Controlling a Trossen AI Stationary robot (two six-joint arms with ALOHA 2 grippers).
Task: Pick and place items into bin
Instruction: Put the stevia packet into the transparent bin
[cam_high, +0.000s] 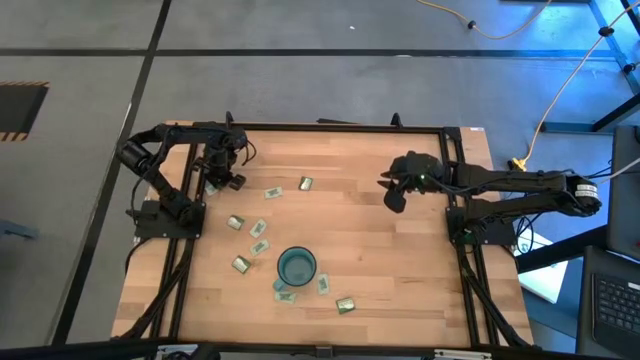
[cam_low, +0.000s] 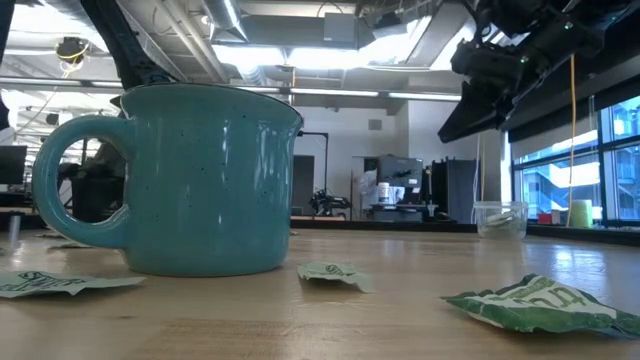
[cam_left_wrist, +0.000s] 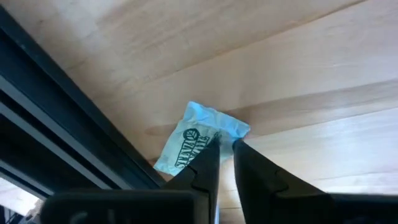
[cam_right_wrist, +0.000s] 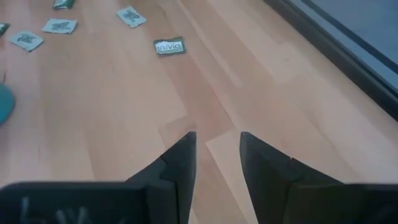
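Observation:
Several small light-green packets (cam_high: 259, 228) lie flat around the teal mug (cam_high: 296, 266) on the wooden table. My left gripper (cam_left_wrist: 225, 144) is at the table's far left, beside the black frame rail, and is shut on one packet (cam_left_wrist: 193, 137). My right gripper (cam_right_wrist: 217, 146) hovers open over bare wood on the right side (cam_high: 393, 197), touching nothing. The translucent cup (cam_low: 497, 218) stands in the background below the right gripper in the low view. I cannot make the cup out in the high view. My left gripper pinches the packet between its two fingertips (cam_left_wrist: 211, 152), at one short edge near a corner (cam_left_wrist: 227, 132). The rest of the packet sticks out beyond the fingertips. Whether it is clear of the table I cannot tell.
The teal mug (cam_low: 190, 180) stands upright in the near middle, with packets (cam_low: 540, 303) lying close around it. Black frame rails (cam_high: 455, 180) run along the table's left and right sides. The wood between the two grippers is bare, with two packets (cam_high: 306, 183) toward the left.

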